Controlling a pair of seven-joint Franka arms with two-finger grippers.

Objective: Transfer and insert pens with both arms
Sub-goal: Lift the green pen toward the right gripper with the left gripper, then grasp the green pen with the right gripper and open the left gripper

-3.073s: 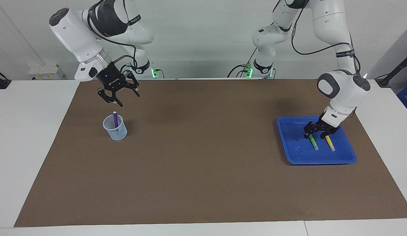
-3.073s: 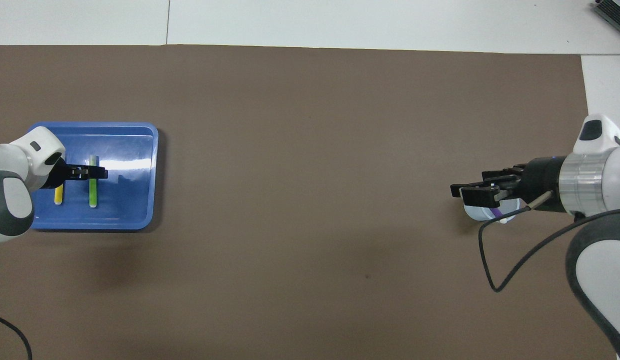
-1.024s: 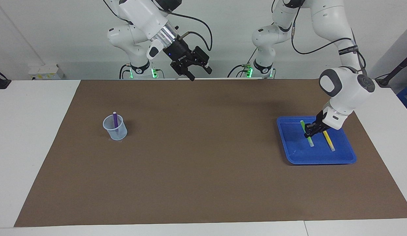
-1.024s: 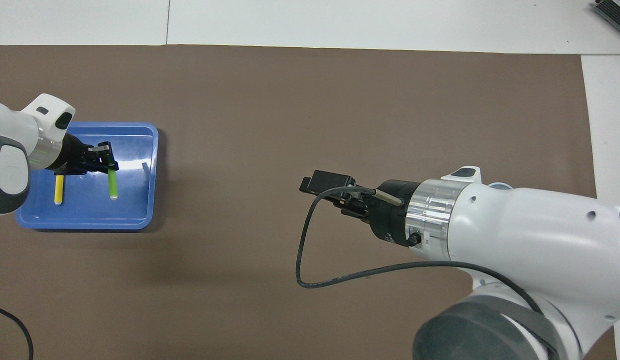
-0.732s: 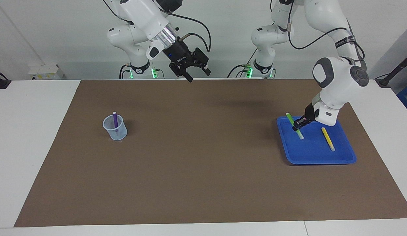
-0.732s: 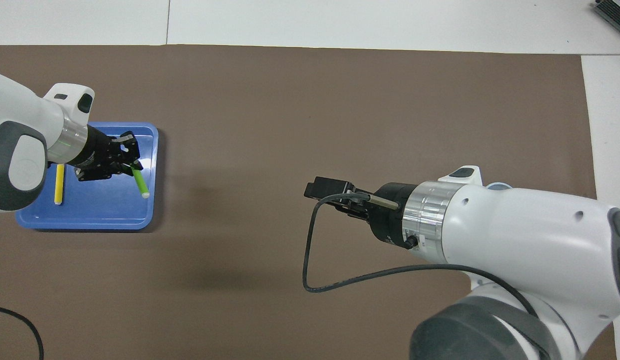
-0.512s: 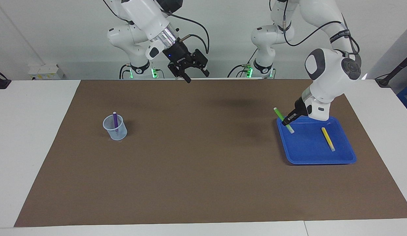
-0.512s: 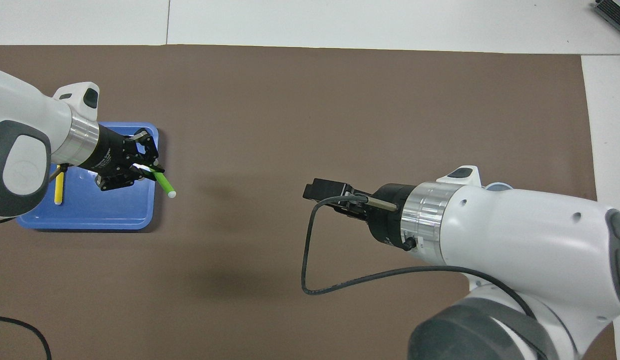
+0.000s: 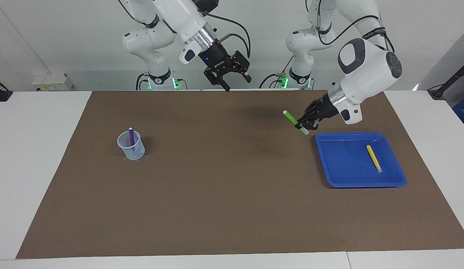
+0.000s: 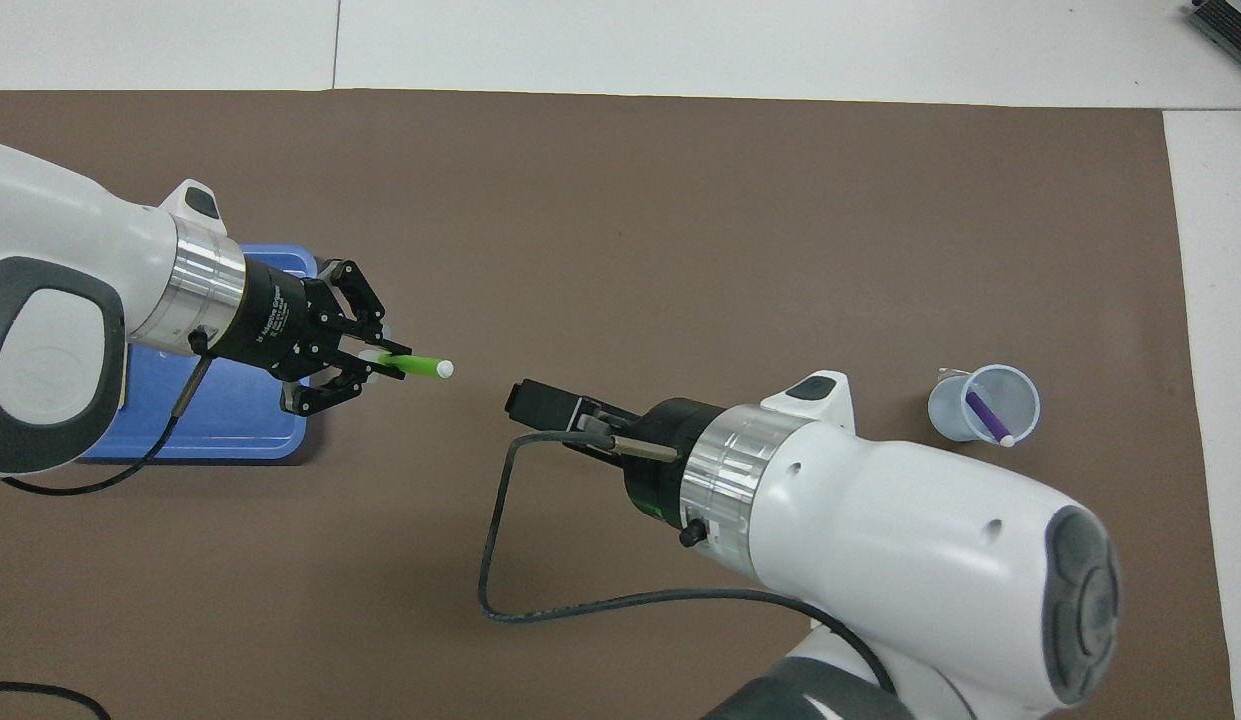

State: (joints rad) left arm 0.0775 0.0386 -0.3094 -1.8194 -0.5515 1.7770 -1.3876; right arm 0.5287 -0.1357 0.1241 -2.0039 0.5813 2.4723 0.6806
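Note:
My left gripper (image 9: 303, 122) is shut on the green pen (image 9: 291, 117) and holds it tilted in the air over the brown mat, just off the blue tray (image 9: 344, 161) toward the table's middle. The overhead view shows that gripper (image 10: 365, 361) with the pen's (image 10: 418, 364) pale end pointing at my right gripper. My right gripper (image 9: 237, 83) is open and empty, raised over the mat's middle; it also shows in the overhead view (image 10: 536, 402). The yellow pen (image 9: 374, 158) lies in the tray. The purple pen (image 9: 131, 137) stands in a clear cup (image 9: 131, 149).
The brown mat (image 9: 224, 194) covers most of the white table. The cup (image 10: 983, 402) with the purple pen (image 10: 984, 417) stands toward the right arm's end. The tray (image 10: 210, 428) lies toward the left arm's end, partly under the left arm in the overhead view.
My left gripper shut on the green pen, lifted it out of the tray and carried it toward the middle. My right gripper left the cup and rose over the mat's middle.

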